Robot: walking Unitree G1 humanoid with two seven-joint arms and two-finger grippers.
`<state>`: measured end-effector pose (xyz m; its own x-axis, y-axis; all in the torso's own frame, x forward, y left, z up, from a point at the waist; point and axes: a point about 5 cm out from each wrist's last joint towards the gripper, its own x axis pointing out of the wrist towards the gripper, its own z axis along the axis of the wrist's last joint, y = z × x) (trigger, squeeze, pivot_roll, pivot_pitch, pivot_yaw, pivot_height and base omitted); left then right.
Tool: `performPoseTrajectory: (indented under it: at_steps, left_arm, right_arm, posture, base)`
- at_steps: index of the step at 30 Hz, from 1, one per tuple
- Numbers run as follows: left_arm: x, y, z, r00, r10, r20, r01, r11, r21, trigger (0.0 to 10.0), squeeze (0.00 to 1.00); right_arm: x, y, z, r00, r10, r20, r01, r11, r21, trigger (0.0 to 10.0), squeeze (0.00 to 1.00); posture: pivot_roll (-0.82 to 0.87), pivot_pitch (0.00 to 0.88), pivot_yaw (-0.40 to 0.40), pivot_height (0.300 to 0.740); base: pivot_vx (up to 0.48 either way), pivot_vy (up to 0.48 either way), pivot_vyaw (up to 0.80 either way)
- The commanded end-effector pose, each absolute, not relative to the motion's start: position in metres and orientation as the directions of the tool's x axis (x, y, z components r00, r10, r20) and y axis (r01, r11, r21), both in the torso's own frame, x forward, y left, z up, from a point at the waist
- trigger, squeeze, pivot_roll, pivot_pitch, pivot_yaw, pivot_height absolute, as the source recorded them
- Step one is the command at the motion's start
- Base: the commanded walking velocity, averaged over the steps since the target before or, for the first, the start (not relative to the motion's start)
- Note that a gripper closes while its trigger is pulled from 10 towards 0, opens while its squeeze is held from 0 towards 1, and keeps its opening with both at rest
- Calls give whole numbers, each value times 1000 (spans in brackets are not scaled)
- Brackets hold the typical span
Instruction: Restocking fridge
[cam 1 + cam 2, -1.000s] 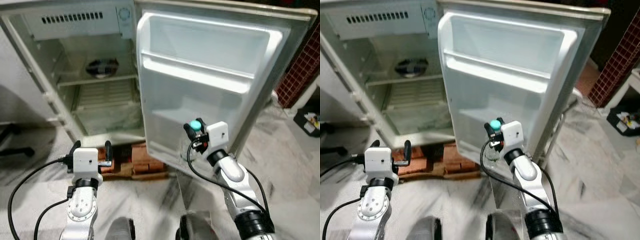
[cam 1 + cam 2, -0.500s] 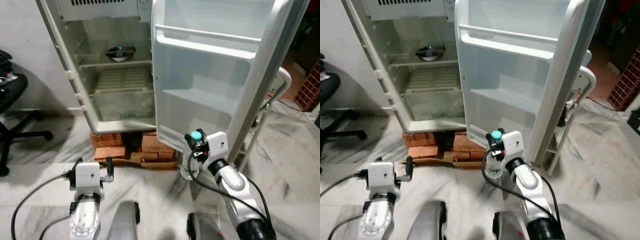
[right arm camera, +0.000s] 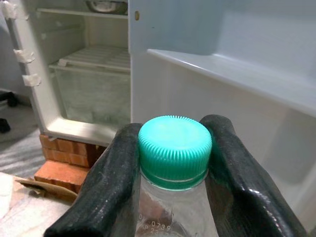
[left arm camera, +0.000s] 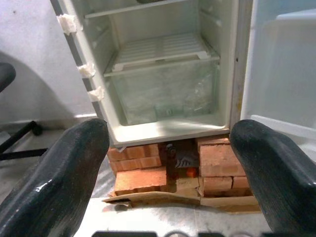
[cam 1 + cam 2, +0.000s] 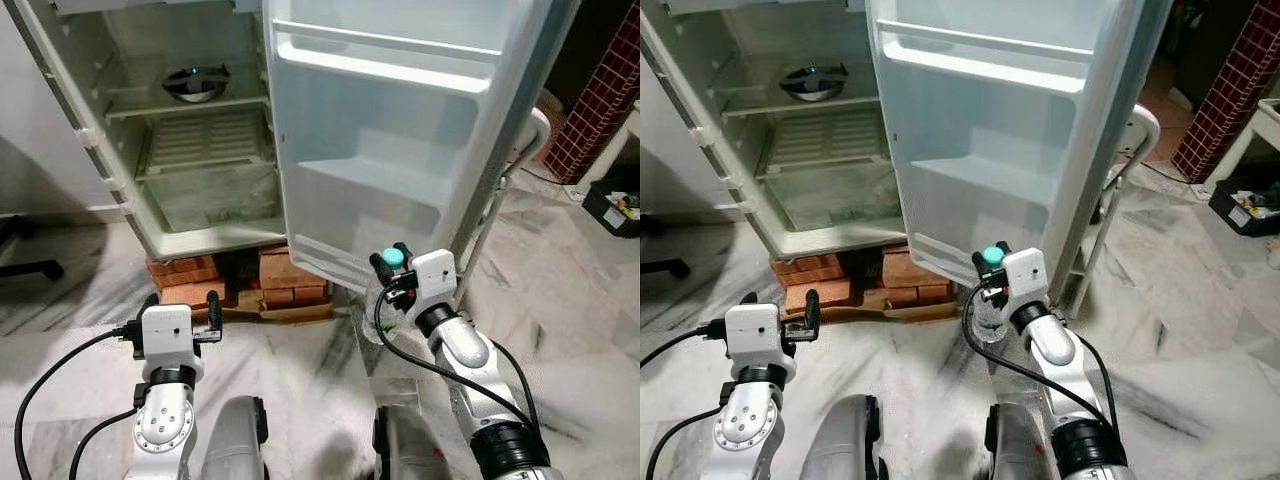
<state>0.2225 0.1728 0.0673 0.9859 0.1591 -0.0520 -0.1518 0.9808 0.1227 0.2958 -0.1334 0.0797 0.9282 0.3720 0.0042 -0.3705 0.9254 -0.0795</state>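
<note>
Before the open fridge (image 5: pixel 200 150), right gripper (image 5: pixel 390 272) fingers still clamp the bottle (image 3: pixel 174 197); left gripper (image 5: pixel 180 306) stays spread, empty.

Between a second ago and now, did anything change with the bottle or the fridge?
The head camera and both grippers shifted, and the bottle moved with the right one. The right gripper stays shut on the green-capped bottle before the open fridge door; the left gripper stays open and empty. The steel bowl remains on its shelf.

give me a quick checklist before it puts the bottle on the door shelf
1. Right gripper clamped on the bottle at its green cap: ok.
2. Fridge door open: ok.
3. Door shelf free of items: ok.
4. Bottle raised to shelf height: not ok, it is in front of the door's lower part.
5. Left gripper open, holding nothing: ok.
6. Bottle contents: cannot tell.
</note>
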Motion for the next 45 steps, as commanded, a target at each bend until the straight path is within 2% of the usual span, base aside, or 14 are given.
performPoseTrajectory:
  at_steps: [1, 32, 45]
  left_arm:
    - [221, 175, 67, 986, 155, -55, -148, 981, 122, 10000, 0]
    - [223, 172, 65, 988, 139, -66, -130, 984, 119, 10000, 0]
    - [225, 171, 65, 988, 137, -68, -129, 985, 117, 10000, 0]
  right_arm:
    - [298, -131, 86, 925, 379, 36, -374, 922, -95, 10000, 0]
    - [296, -132, 83, 923, 383, 24, -380, 920, -94, 10000, 0]
    - [296, -130, 82, 919, 394, 18, -391, 916, -87, 10000, 0]
  posture:
    - [-16, 67, 17, 635]
    - [-18, 68, 17, 635]
    - [-22, 65, 17, 635]
  base:
    - [277, 0, 0]
    - [270, 0, 0]
    - [0, 0, 0]
